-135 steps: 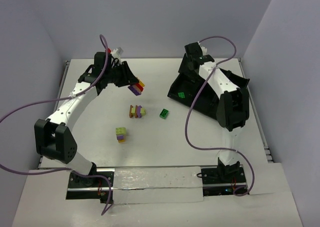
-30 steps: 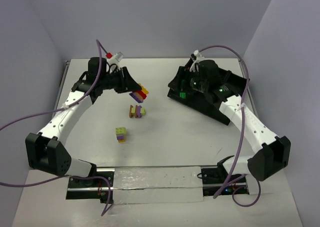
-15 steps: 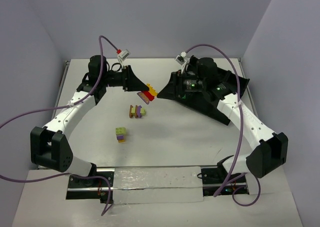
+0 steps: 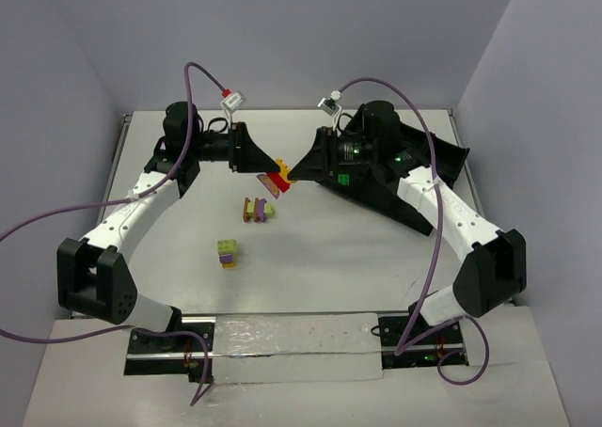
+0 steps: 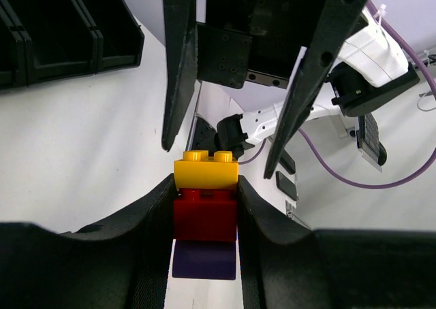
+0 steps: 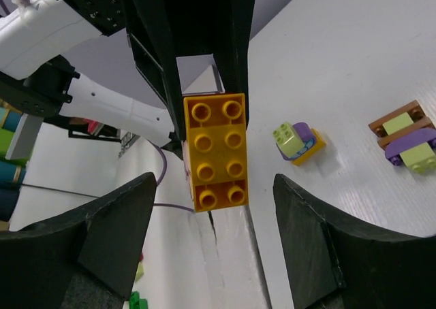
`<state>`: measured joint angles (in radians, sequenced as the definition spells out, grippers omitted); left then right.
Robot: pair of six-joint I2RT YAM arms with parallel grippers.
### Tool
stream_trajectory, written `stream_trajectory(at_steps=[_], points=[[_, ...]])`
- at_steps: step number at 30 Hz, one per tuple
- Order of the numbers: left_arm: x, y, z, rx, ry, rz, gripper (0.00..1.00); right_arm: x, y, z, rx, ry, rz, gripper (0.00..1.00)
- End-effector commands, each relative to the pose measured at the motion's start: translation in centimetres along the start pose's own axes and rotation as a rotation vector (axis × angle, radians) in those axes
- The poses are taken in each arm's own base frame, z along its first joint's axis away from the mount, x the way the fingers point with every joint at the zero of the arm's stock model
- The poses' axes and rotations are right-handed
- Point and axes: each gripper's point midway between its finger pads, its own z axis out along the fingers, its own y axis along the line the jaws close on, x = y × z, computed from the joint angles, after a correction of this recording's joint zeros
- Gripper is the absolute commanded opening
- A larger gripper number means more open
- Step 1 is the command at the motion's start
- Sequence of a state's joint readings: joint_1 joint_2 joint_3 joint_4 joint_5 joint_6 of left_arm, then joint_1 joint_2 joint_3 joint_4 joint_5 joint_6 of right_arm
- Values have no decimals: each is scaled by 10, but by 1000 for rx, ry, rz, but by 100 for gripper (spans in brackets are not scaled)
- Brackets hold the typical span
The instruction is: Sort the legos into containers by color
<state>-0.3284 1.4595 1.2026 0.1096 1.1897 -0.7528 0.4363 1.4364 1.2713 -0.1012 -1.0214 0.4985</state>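
Since a few seconds earlier, the right gripper (image 4: 293, 170) had closed in on the left gripper (image 4: 272, 170) until their tips nearly met above the table (image 4: 320, 267). The left one was clamped on a stack (image 5: 205, 200) of three bricks, yellow over red over purple, held in the air short of the one tray (image 4: 369, 190). The right one's fingers stood wide apart either side of the yellow brick (image 6: 214, 149), not gripping it. Sorting looked barely begun. One green piece (image 4: 344, 176) seemed to lie in the tray, though it was too small to be sure. Left to do were the held stack and two mixed groups on the table, a brown-and-purple cluster (image 4: 257, 209) and a smaller cluster (image 4: 228, 252) nearby.
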Motion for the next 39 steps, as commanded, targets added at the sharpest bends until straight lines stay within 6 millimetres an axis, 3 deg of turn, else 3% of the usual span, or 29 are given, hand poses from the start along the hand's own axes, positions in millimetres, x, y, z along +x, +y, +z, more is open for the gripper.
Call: stream_trajectory(at_steps=[1,6,22,26,31,32,33,37,39], points=[[-2,-23,-2,57,8,100,0,-16,23,5,-120,-16,-40,74],[-3,-27,-3,62,7,113,0,-13,24,11,-153,9,-33,71],[-7,-33,-4,60,-5,128,0,-1,25,18,-180,45,-18,47],[-8,-35,-4,58,-10,134,0,1,24,19,-180,51,-13,32],[-10,-35,-4,50,-14,134,0,4,21,20,-168,47,0,0],[-11,-34,-4,44,-17,134,4,4,21,19,-167,46,0,0],[-11,-32,-3,36,-16,132,14,5,21,19,-163,43,1,0],[-11,-33,-5,30,-19,135,80,5,19,19,-146,36,4,0],[-12,-30,-6,6,-28,145,94,5,19,18,-138,31,4,0]])
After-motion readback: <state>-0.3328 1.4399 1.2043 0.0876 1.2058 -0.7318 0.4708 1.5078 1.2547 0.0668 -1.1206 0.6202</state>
